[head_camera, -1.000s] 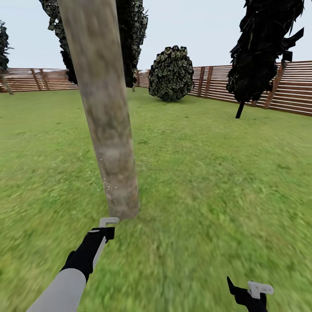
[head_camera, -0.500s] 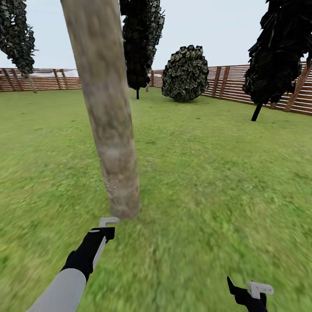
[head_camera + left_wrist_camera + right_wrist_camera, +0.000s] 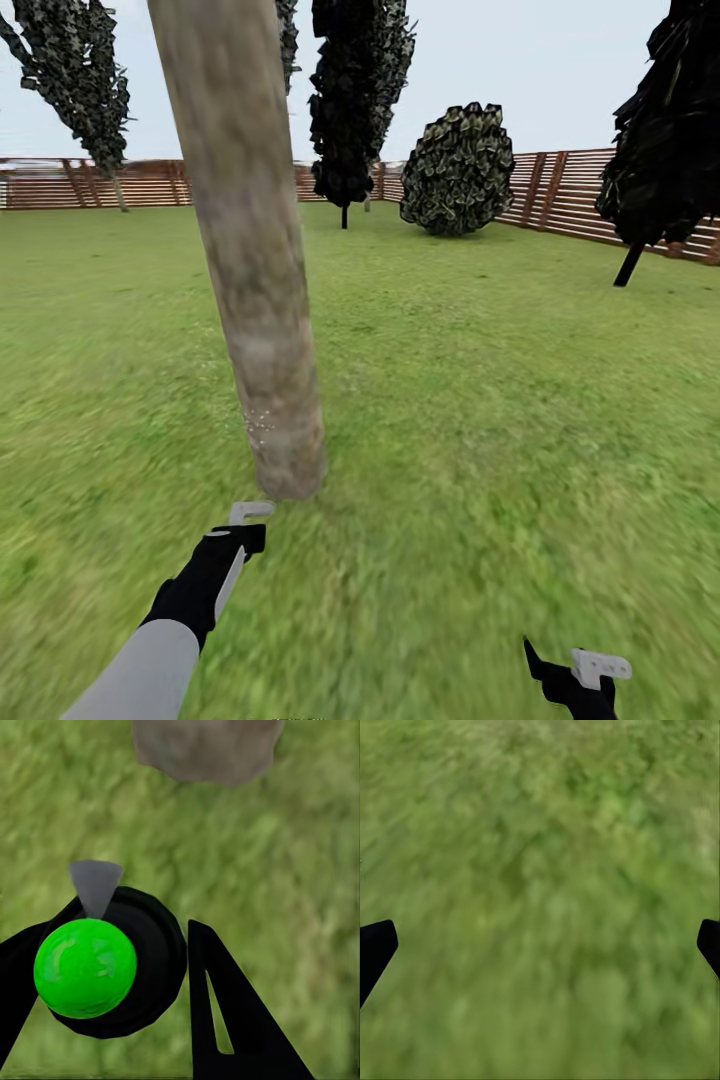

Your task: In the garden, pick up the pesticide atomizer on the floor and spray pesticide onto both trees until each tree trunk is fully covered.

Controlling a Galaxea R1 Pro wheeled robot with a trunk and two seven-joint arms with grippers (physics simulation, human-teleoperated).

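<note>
Clamped in my left claw, the pesticide atomizer is pointing its grey nozzle at the base of the thick mottled tree trunk just ahead, where pale specks are showing low on the bark. My right claw is hanging spread and empty over the grass. I am judging this the spraying step on this trunk; next I am needing to squeeze and sweep upward.
</note>
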